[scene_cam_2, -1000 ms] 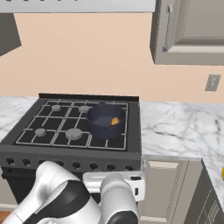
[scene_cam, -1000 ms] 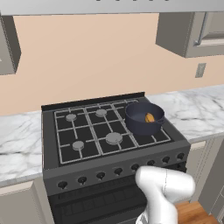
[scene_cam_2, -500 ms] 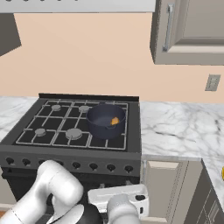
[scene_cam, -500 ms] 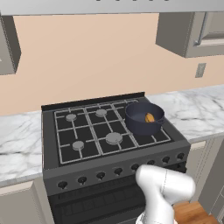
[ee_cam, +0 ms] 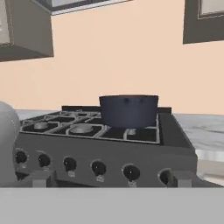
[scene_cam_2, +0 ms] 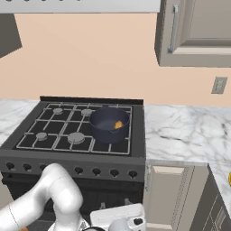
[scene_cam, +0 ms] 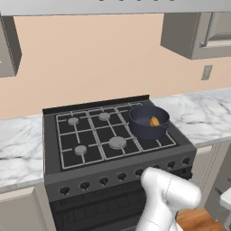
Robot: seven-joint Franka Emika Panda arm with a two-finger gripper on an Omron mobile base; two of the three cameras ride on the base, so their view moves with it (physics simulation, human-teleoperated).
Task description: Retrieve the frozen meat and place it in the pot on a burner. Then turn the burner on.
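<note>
Frozen meat (scene_cam: 154, 121) seen inside pot (scene_cam: 148, 122) on stove (scene_cam: 90, 155) rear right burner. Control knobs (ee_cam: 98, 168) lined along front. Pincer state cannot be told.

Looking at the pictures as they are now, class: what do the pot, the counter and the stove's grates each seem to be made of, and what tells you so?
The pot: probably metal with a matte navy-grey finish, judging by its smooth straight wall and thick rim.
The counter: looks like polished marble or a stone imitation, white with grey veining.
The grates: likely cast iron, being thin light-grey matte bars over the burners.
</note>
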